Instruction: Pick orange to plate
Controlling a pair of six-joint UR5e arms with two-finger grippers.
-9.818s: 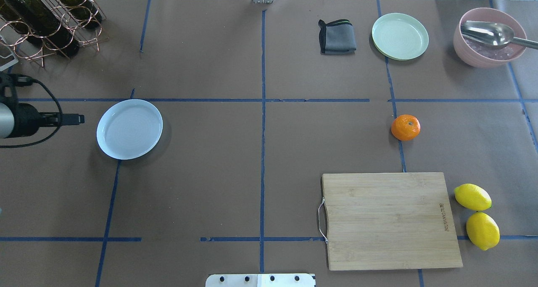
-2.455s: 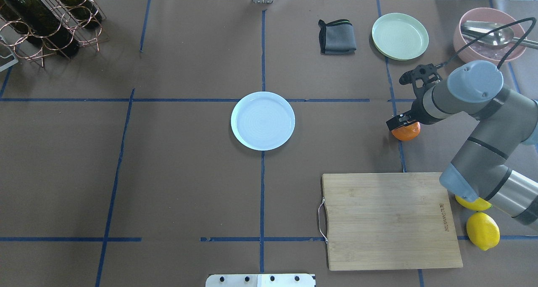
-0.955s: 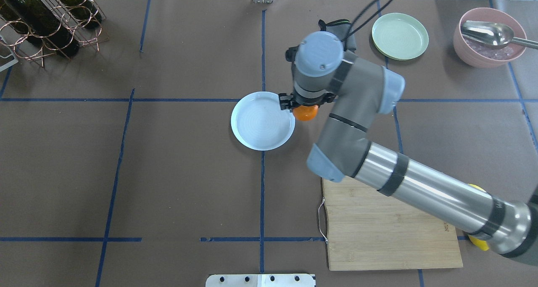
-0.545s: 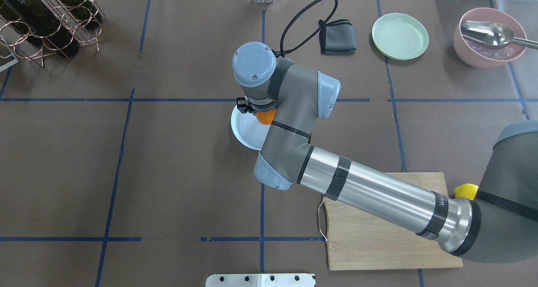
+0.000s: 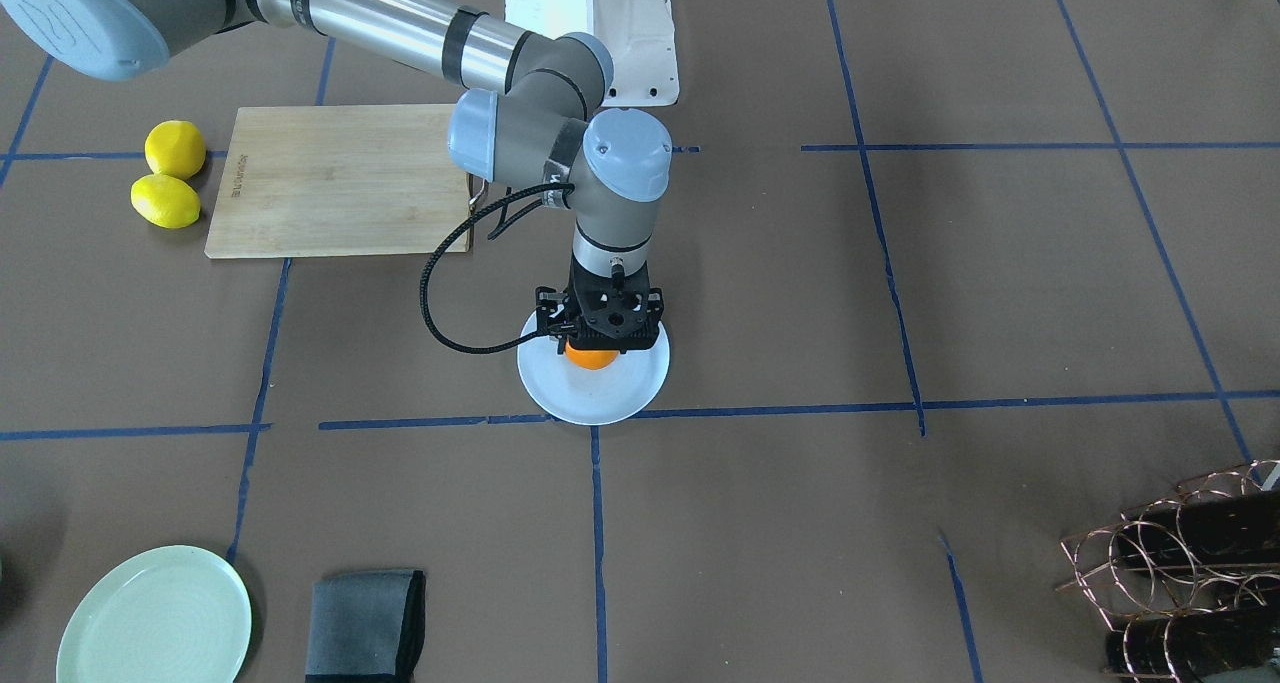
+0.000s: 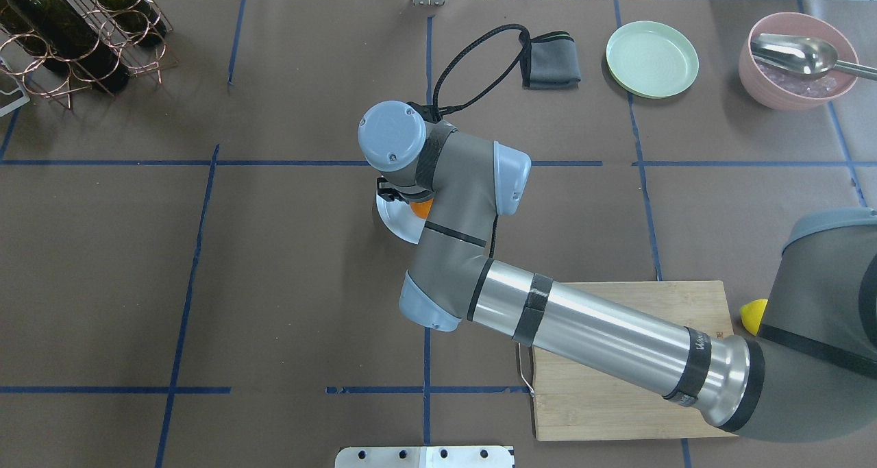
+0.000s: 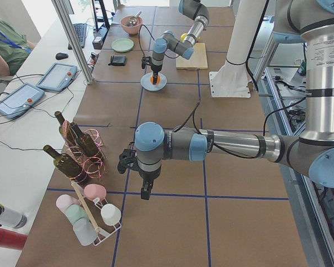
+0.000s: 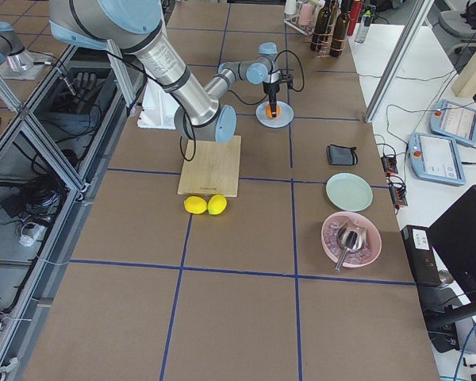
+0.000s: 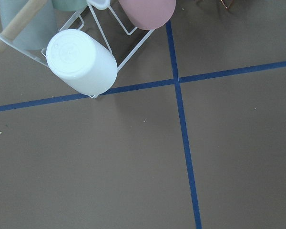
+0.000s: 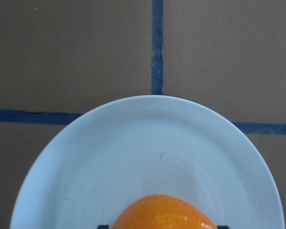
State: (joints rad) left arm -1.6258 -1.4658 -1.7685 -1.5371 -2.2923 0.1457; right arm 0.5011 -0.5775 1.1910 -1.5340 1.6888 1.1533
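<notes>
Brown taped table [image 5: 900, 263], right gripper [image 5: 593, 351] opening around orange [image 5: 591, 360] on pale blue plate [image 5: 560, 398], left gripper [image 7: 146, 193] well apart from plate, its opening impossible to tell.

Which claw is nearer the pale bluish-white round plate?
Right. The right claw hangs over the plate, letting go of the small bright orange fruit. The left claw is far down the table, near the wire cup rack.

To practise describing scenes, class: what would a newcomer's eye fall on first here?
The bright orange being released by the right end effector onto the pale blue plate at the table's centre stands out first. Next come two yellow lemons beside the wooden cutting board on the robot's right.
</notes>
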